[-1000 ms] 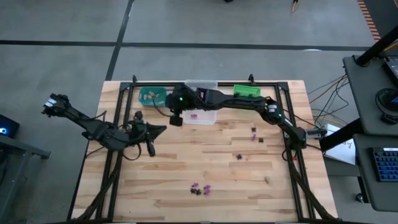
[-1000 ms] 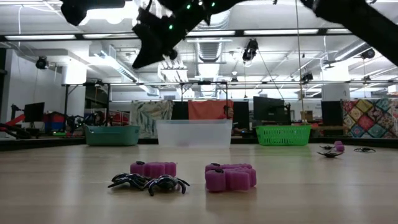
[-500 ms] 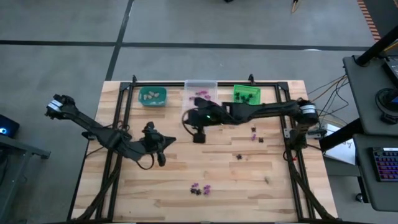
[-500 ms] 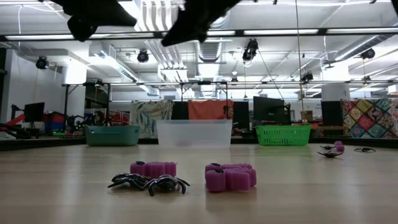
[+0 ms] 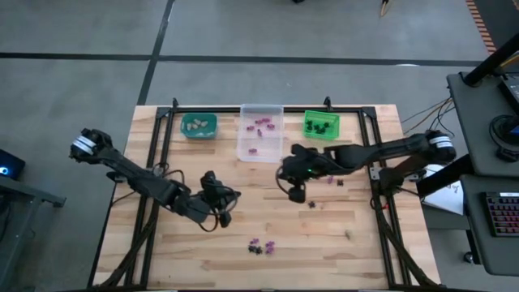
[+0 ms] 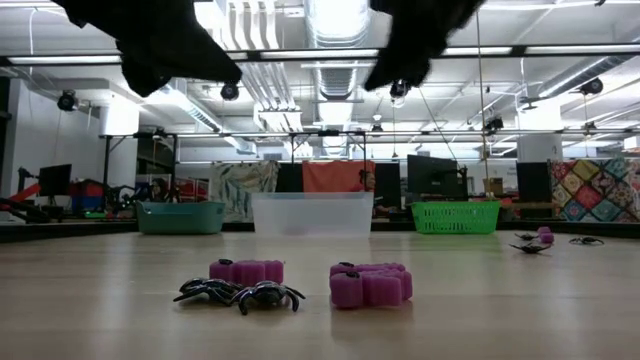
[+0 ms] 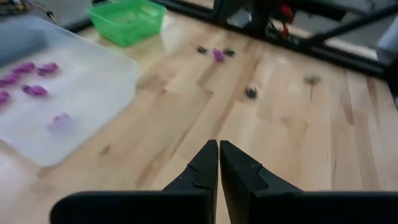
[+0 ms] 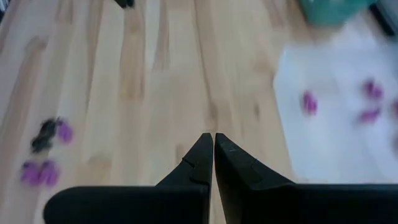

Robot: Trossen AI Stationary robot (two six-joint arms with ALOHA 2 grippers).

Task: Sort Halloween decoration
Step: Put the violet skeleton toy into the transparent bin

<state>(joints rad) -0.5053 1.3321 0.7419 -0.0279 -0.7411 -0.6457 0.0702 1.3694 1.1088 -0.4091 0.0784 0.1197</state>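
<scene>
The Halloween decoration lies in small groups on the wooden table: purple and black pieces near the front edge, also in the low view, a black one, and a purple-and-black group. More purple pieces lie in the clear bin. My left gripper hangs shut over bare wood left of centre, its fingers holding nothing. My right gripper hangs shut above the table's middle, pointing toward the left edge, with nothing in it.
A teal bin with pale pieces, the clear bin and a green bin with black pieces stand in a row along the far edge. A black frame runs along the table's sides. A small pale piece lies front right.
My right gripper has swung from above the bins at the far edge toward the table's near and right side, to above the middle. My left gripper has moved toward the near edge and the right, sinking markedly. The pieces on the table have stayed put.
</scene>
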